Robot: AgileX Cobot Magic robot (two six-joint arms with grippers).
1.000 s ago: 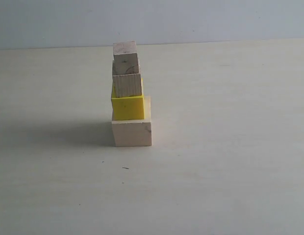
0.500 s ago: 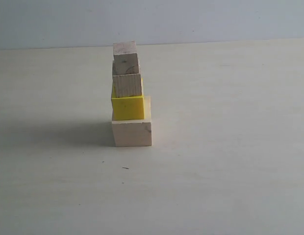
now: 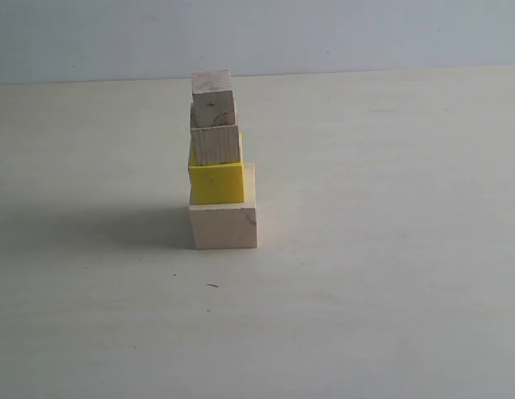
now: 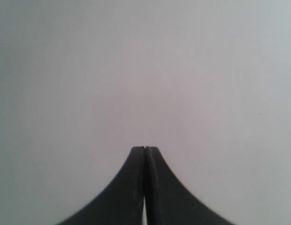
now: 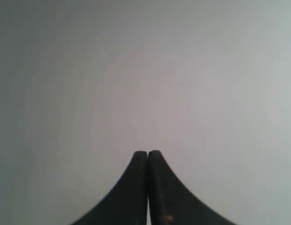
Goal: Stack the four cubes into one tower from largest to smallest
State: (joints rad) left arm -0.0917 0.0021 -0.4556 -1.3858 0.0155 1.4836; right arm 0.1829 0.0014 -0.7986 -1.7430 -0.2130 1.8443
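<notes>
Tower (image 3: 216, 170) rises whitish, yellow, tan, tan (slightly staggered); left fingers (image 4: 131, 187) and right fingers (image 5: 134, 187) closed empty.

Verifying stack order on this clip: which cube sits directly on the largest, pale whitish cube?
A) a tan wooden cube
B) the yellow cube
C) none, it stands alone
B: the yellow cube rests directly on the pale whitish cube, with the larger tan cube and smaller tan cube above it.
</notes>
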